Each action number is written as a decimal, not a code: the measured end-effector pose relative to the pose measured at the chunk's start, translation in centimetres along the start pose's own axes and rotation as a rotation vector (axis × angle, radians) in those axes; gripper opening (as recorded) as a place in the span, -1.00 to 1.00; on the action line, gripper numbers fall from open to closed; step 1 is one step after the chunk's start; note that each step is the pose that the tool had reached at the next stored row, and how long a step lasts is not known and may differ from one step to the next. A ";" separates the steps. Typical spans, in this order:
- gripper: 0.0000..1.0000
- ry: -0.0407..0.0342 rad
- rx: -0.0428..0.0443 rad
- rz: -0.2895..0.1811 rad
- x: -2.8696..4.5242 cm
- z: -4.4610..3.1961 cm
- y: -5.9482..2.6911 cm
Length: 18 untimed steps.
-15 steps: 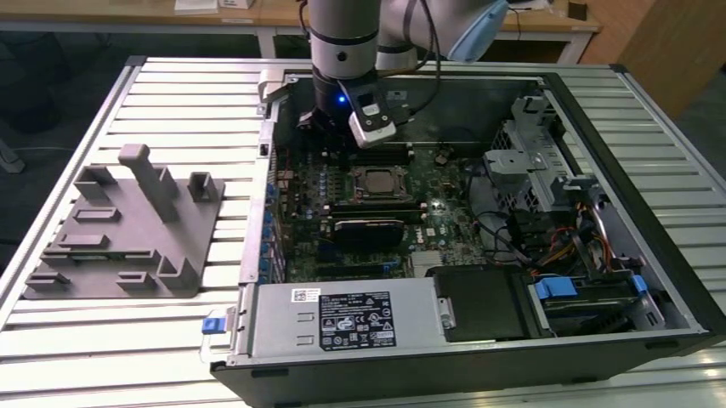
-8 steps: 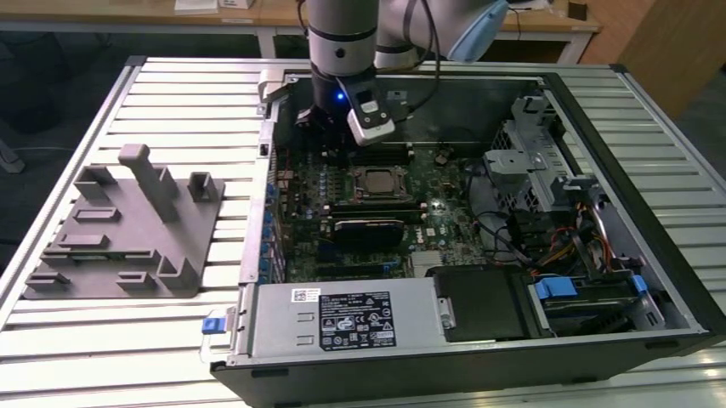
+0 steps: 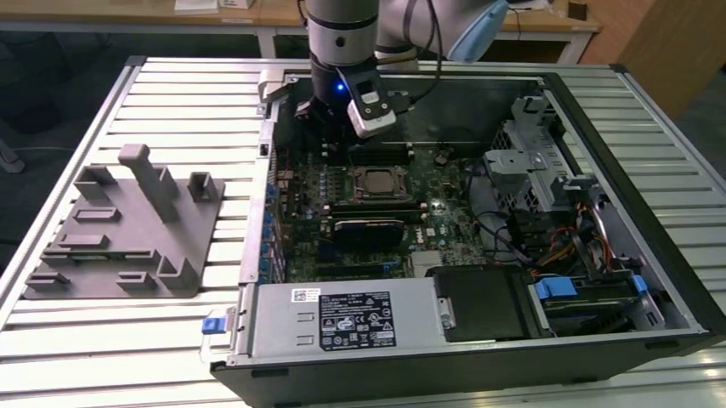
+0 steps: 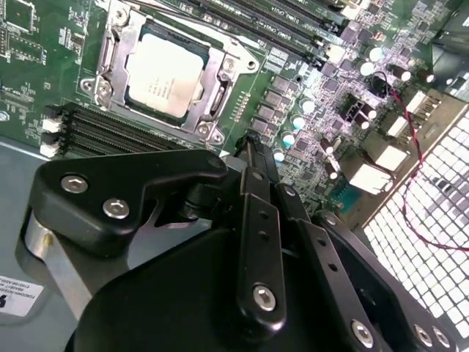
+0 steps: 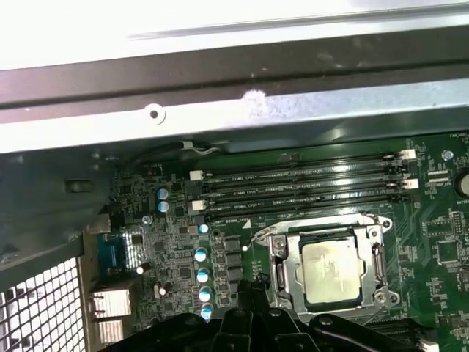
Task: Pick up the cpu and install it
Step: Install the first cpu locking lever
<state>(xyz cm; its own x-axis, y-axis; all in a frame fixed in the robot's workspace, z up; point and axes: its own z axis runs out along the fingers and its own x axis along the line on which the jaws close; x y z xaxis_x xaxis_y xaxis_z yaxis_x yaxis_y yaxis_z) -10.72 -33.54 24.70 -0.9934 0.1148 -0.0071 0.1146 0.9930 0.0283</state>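
Open computer case (image 3: 477, 340) lying on the slatted bench (image 3: 170, 85), toward its far right in the exterior view; grey fixture (image 3: 125, 229) well apart near the bench's left edge. Green motherboard (image 3: 306, 255) flat on the case floor, memory slots (image 5: 300, 187) beside the metal-framed socket (image 4: 110, 55). Cpu (image 4: 163, 73) seated in that socket, silvery top up, seemingly level with the frame. Gripper (image 4: 249, 147) poised above the board just beside the socket, near the case's far wall, fingers (image 4: 253, 213) pressed together, grasping nothing, clear of the cpu.
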 end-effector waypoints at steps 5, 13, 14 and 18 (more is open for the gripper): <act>-0.79 0.0022 -0.0191 0.000 0.56 -0.01 -0.07; -0.79 0.0104 -0.0891 0.001 0.99 -0.02 -0.14; -0.79 0.0113 -0.0965 0.001 1.05 -0.02 -0.15; -0.79 0.0156 -0.1327 0.001 1.28 -0.03 -0.19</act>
<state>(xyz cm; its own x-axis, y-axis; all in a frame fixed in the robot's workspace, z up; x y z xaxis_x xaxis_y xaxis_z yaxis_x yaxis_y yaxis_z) -12.02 -33.59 24.71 -0.9934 0.1146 0.0086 0.1145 0.9804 0.1604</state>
